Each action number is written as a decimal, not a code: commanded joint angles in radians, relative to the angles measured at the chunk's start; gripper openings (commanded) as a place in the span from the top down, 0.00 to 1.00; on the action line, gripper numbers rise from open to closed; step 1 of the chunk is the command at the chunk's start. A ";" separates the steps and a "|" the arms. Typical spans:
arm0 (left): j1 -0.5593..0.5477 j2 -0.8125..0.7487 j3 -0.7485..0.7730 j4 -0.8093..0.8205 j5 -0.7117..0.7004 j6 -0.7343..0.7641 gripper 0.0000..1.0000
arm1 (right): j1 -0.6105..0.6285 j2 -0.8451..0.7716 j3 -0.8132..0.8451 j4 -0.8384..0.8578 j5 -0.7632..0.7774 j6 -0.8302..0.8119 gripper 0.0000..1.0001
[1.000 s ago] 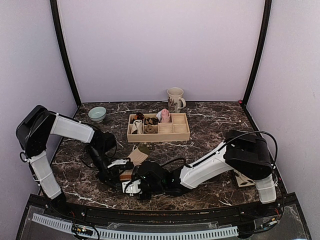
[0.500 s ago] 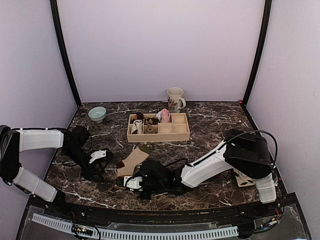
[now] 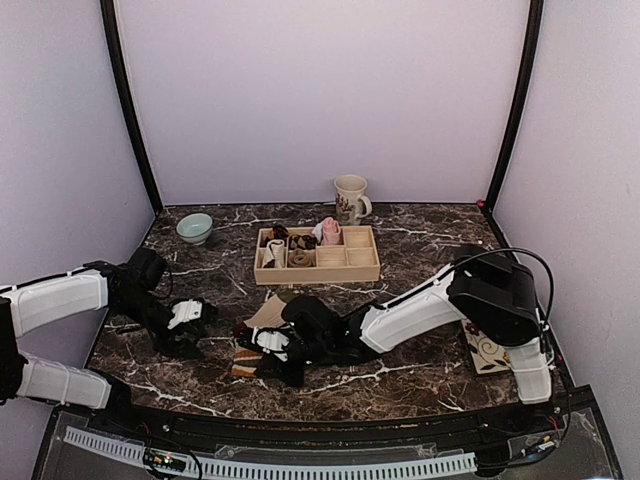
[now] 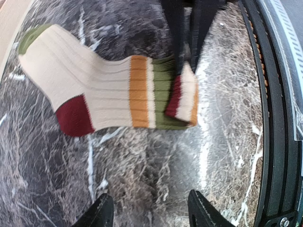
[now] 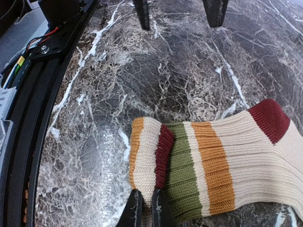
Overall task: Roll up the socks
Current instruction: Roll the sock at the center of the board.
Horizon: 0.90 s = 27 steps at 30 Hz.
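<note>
Top view: my two arms reach over a dark marble table point(image 3: 420, 250) veined in white. The tan sock point(image 3: 265, 312) lies near the middle, on the near side of a wooden tray point(image 3: 318, 270) divided into compartments. A pink sock point(image 3: 330, 232) stands bunched in a far compartment of the tray. Behind the tray are a cream mug point(image 3: 350, 198) and, to the left, a pale green bowl point(image 3: 195, 227). Only this view shows the mug and bowl.

Left wrist view: the tan sock point(image 4: 94, 92) is ribbed knit, with a dark red heel and orange and green bands. Its cuff is folded back over the green band. The right claw point(image 4: 187, 71) comes down from the far side onto that fold. My left claw point(image 4: 149, 213) hangs above bare marble with its fingers apart, gripping nothing and clear of the sock.

Right wrist view: the right claw point(image 5: 144, 208) has its fingers together, clamped on the folded cuff of the tan sock point(image 5: 227, 161). The fold's dark red edge curves across the green ribbing. The left claw point(image 5: 179, 12) shows at the top, with marble between its two fingertips.
</note>
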 commanded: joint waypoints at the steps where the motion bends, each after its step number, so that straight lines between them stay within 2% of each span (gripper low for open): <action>1: -0.078 -0.061 -0.049 0.035 -0.012 0.073 0.43 | -0.035 0.084 0.028 -0.171 -0.095 0.139 1.00; 6: -0.190 -0.035 -0.043 0.117 -0.041 0.039 0.43 | -0.047 0.129 0.067 -0.215 -0.145 0.221 1.00; 12: -0.240 0.007 -0.043 0.154 -0.089 0.046 0.48 | -0.057 0.148 0.067 -0.226 -0.139 0.264 1.00; 18: -0.268 0.091 0.037 0.118 -0.083 -0.008 0.53 | -0.081 0.154 0.042 -0.191 -0.157 0.312 1.00; 24: -0.350 0.047 -0.032 0.196 -0.146 -0.049 0.53 | -0.090 0.182 0.069 -0.223 -0.193 0.321 1.00; 27: -0.429 0.039 -0.025 0.191 -0.187 -0.058 0.53 | -0.099 0.202 0.099 -0.257 -0.200 0.328 1.00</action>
